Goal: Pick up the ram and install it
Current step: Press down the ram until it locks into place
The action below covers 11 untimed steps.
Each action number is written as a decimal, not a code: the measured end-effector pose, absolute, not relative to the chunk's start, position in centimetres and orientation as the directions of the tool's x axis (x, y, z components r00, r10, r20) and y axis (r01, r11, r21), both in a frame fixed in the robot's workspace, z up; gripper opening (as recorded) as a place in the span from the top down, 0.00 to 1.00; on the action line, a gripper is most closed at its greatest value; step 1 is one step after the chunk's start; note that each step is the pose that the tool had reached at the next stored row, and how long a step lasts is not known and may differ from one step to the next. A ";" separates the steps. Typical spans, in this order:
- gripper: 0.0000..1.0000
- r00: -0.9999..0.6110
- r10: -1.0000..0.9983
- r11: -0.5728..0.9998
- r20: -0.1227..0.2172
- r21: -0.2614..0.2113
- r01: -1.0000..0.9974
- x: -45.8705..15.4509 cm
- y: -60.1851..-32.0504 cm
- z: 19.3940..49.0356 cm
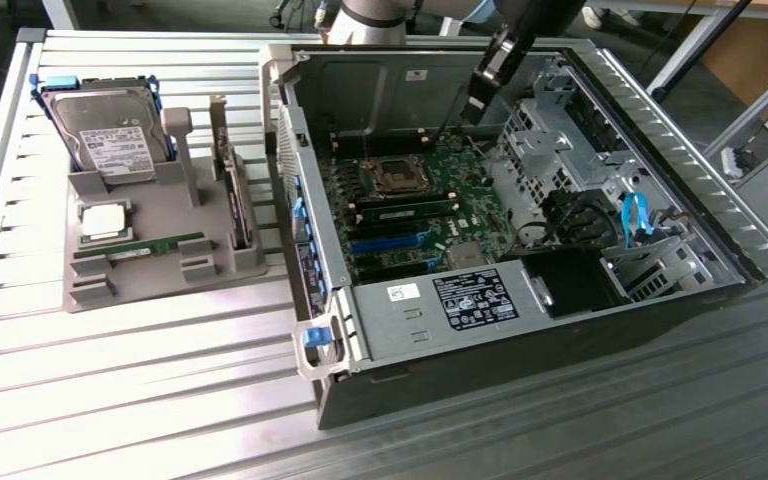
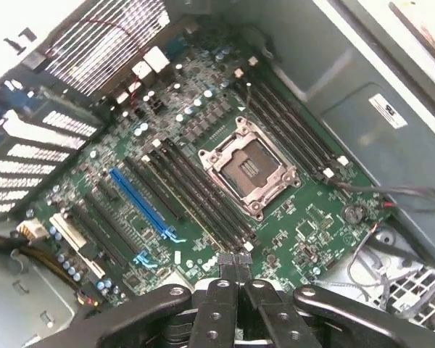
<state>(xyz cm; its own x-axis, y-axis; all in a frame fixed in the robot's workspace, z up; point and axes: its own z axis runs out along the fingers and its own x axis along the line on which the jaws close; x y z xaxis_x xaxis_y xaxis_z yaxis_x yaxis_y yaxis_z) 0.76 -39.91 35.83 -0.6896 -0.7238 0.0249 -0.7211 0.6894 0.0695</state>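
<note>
You will find the tool (image 2: 235, 279) with its fingers pressed together and nothing between them, hanging above the motherboard (image 2: 203, 181) inside the open computer case (image 1: 704, 215), close to the empty processor socket (image 2: 248, 165). The ram (image 1: 141, 250) lies flat in the grey holder (image 1: 157, 275) near the bench's (image 1: 117, 400) edge at the exterior view's left, just below the square processor chip (image 1: 104, 222) and the hard drive (image 1: 111, 135), well apart from the tool.

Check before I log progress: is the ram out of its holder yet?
No. The ram lies in the grey holder; the gripper hangs shut over the motherboard.
</note>
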 end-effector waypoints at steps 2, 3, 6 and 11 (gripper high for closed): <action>0.91 -0.748 -0.664 0.747 0.025 0.069 -0.661 0.8 -39.9 35.8; 0.91 -0.767 -0.641 0.767 0.025 0.069 -0.638 0.8 -39.9 35.8; 0.91 -0.833 -0.553 0.832 0.025 0.069 -0.551 0.8 -39.9 35.8; 0.91 -0.911 -0.413 0.909 0.025 0.069 -0.410 0.8 -39.9 35.8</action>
<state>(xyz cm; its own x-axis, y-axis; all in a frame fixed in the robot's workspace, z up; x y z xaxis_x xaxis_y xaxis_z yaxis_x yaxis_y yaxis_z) 0.76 -39.91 35.76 -0.9105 -0.4128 0.0249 -0.4103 0.9093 0.0695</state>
